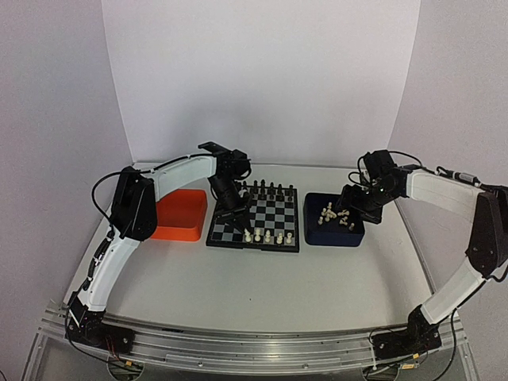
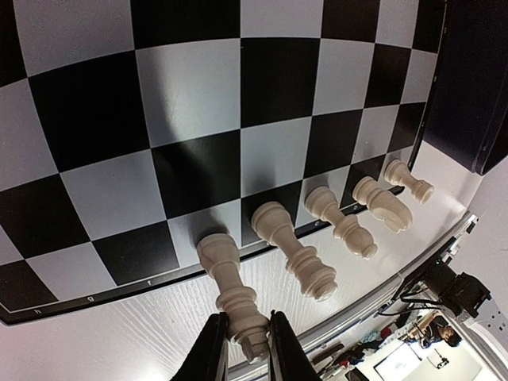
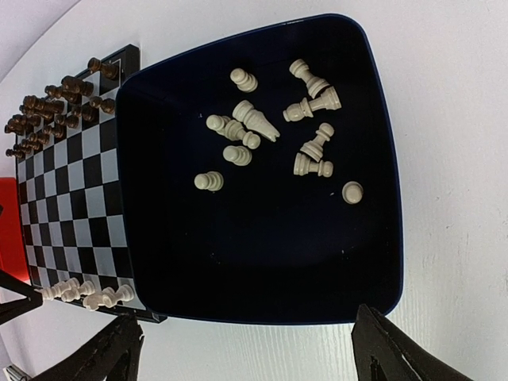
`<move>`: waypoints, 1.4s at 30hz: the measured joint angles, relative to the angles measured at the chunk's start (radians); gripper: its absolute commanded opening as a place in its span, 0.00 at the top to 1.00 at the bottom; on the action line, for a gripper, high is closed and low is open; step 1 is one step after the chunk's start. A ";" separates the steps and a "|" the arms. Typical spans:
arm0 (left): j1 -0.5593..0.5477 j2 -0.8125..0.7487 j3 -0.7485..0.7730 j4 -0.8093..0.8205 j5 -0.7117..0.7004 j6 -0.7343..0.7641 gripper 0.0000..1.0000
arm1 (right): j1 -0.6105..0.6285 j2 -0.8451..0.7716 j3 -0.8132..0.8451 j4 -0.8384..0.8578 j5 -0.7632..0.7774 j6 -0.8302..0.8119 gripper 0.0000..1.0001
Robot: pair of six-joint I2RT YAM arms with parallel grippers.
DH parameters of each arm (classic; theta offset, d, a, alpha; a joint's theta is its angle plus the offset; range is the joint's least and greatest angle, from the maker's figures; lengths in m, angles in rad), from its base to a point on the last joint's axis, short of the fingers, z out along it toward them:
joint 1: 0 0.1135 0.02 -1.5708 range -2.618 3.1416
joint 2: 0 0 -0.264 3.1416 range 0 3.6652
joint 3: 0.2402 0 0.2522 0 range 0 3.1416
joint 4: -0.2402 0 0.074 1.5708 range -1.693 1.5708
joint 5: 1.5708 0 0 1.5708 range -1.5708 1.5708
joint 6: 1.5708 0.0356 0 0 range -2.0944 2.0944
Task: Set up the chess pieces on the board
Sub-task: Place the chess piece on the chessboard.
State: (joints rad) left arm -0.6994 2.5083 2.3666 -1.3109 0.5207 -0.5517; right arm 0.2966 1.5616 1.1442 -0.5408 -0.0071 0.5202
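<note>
Pinching the head of an upright piece [image 2: 228, 274] in the near row of the board [image 2: 198, 87], we hold the left gripper [image 2: 244, 349] tilted to its axis, the wide-open right gripper [image 3: 250, 345] above loose pieces [image 3: 254, 121] in the tray [image 3: 262, 262] at the board's right edge.

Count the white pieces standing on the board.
5: one row on the board's near edge, toward its right; the left gripper pinches the leftmost piece's top.

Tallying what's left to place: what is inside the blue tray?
About ten cream pieces, some toppled, clustered in one half; the rest of the tray floor is bare. From above, the right arm covers one corner.
</note>
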 measured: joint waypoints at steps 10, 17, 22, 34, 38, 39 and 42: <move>0.000 0.001 0.032 -0.006 -0.026 0.000 0.85 | -0.002 0.000 0.000 0.000 0.000 0.000 0.11; 0.000 0.001 0.032 -0.008 -0.035 0.001 0.83 | -0.006 0.000 0.000 0.000 0.000 0.000 0.10; -0.002 0.001 0.032 -0.008 -0.036 0.001 0.81 | -0.006 0.000 0.000 0.000 0.000 0.000 0.10; -0.008 0.001 0.032 -0.008 -0.052 0.003 0.77 | -0.007 0.000 -0.002 -0.002 0.009 0.000 0.10; -0.009 0.001 0.032 -0.008 -0.052 0.004 0.73 | -0.009 0.000 -0.002 -0.003 0.011 0.000 0.10; -0.009 0.001 0.032 -0.008 -0.051 0.004 0.72 | -0.010 0.000 -0.002 -0.002 0.011 0.000 0.10; -0.009 0.001 0.032 -0.007 -0.052 0.004 0.68 | -0.010 0.000 -0.002 -0.002 0.011 0.000 0.10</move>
State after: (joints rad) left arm -0.7082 2.5092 2.3985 -1.3178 0.4687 -0.5476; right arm 0.2863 1.5616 1.1423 -0.5431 0.0040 0.5201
